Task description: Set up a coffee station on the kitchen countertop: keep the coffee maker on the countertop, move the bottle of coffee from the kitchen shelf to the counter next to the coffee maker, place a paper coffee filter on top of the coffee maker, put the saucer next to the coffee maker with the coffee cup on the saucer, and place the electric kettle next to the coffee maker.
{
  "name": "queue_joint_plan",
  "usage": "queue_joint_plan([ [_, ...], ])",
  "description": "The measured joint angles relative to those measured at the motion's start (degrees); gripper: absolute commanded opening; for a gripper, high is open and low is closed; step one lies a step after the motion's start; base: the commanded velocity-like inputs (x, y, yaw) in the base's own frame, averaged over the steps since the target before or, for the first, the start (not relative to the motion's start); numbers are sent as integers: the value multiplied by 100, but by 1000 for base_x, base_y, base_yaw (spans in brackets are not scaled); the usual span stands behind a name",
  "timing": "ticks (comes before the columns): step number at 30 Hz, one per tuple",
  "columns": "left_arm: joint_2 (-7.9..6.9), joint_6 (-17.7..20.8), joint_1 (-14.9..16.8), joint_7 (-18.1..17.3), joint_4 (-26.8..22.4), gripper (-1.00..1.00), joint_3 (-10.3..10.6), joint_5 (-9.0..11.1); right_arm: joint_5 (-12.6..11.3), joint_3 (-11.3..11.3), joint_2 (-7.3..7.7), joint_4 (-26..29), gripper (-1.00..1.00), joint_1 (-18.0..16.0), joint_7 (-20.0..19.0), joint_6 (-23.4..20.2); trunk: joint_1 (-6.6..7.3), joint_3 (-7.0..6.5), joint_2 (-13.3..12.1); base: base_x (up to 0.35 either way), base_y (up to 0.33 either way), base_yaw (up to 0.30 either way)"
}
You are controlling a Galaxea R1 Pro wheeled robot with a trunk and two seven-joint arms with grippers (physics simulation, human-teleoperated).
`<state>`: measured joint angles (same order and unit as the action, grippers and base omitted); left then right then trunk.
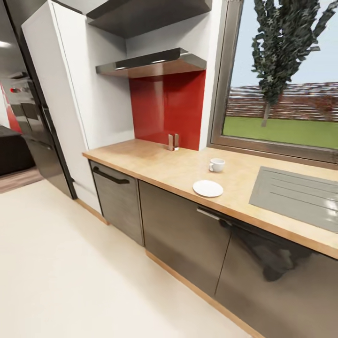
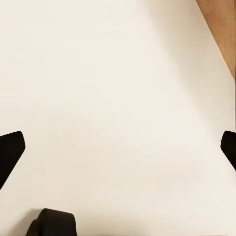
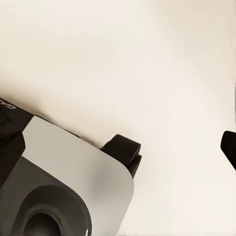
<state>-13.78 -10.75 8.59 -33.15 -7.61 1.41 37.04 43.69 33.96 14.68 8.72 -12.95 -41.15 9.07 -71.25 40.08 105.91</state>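
While both end effectors (fingers spread) face floor (image 2: 108,98), cup (image 1: 217,165) sits beside saucer (image 1: 208,188).

A grey sink (image 1: 296,193) sits below the window (image 1: 281,80), beside red backsplash (image 1: 168,108).

The wooden surface (image 1: 164,164) lies mostly bare from its left end to the sink drainer (image 1: 300,195), with open air above it up to the dark shelf (image 1: 155,63). On it a white saucer (image 1: 208,188) sits near the front edge, a white cup (image 1: 217,165) stands apart behind it, and a small holder with two upright plates stands by the red backsplash (image 1: 169,105). The pale floor (image 1: 70,272) before the cabinets (image 1: 188,234) is open, and a tall white cabinet (image 1: 70,94) closes off the left end.
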Motion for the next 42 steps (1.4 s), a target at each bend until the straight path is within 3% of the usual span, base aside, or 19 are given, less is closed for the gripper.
queue_joint_plan([
  [14,3,0,0,0,0,100,1,0,-1,0,7,0,100,2,22,0,0,0,0,0,1,-283],
  [28,7,1,-2,-1,-3,100,1,1,0,-1,0,-4,100,-1,58,9,2,0,0,103,207,-41],
  [42,9,-4,0,-2,0,100,1,0,-1,-1,0,0,100,2,42,18,0,0,0,25,43,-250],
])
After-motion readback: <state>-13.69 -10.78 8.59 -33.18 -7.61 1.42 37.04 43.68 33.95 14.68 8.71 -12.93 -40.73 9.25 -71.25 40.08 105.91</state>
